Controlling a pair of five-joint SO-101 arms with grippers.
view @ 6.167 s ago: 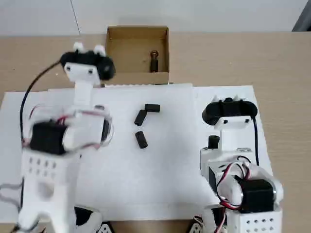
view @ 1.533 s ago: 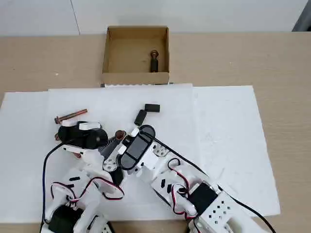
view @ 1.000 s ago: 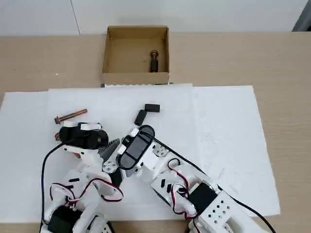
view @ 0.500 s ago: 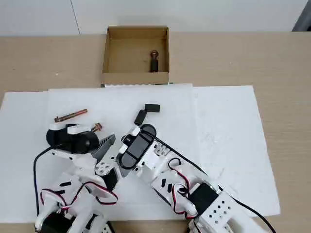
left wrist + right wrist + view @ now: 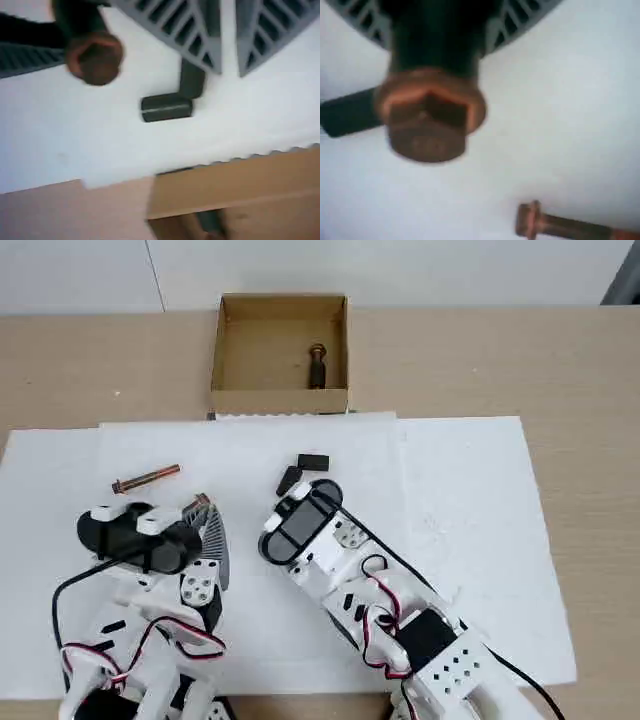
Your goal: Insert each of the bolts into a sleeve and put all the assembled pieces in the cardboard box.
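Bolt [image 5: 427,120] with dark sleeve [image 5: 437,40] on it, clamped in right gripper [image 5: 207,512] over white sheet [image 5: 450,490]. Loose bolt [image 5: 146,480] lying near it. Left gripper [image 5: 227,70] spread apart, just by two bare sleeves [image 5: 166,107]. Box [image 5: 281,398] farther off on counter [image 5: 500,360], one done piece [image 5: 317,364] inside.

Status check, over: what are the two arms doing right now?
Right end effector shut on sleeved bolt. Left end effector open, empty. Two loose sleeves lie short of cardboard box.
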